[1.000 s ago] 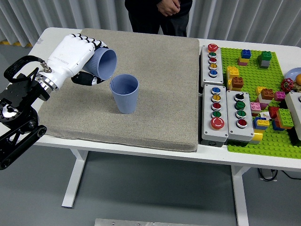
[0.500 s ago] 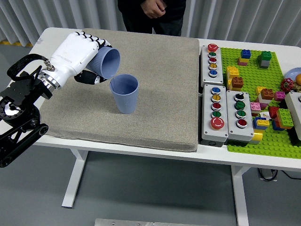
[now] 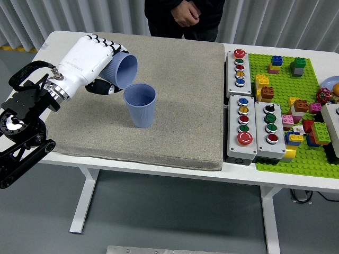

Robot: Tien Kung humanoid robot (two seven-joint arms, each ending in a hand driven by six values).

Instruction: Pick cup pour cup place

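Observation:
My left hand [image 3: 98, 66], white with black finger joints, is shut on a blue ribbed cup [image 3: 122, 70]. That cup is tipped on its side, its mouth facing right and down, just above the left rim of a second blue cup [image 3: 140, 105]. The second cup stands upright on the grey mat [image 3: 175, 106]. The two cups are very close; I cannot tell whether they touch. My right hand is out of sight.
Grey button boxes [image 3: 239, 67] [image 3: 257, 128] lie right of the mat. A green baseplate [image 3: 296, 106] with several coloured bricks fills the table's right end. A person [image 3: 185, 16] in dark clothes stands at the far side, hands clasped.
My left hand has moved the tilted cup slightly right and up, nearer the standing cup's rim. The person has shifted at the far side.

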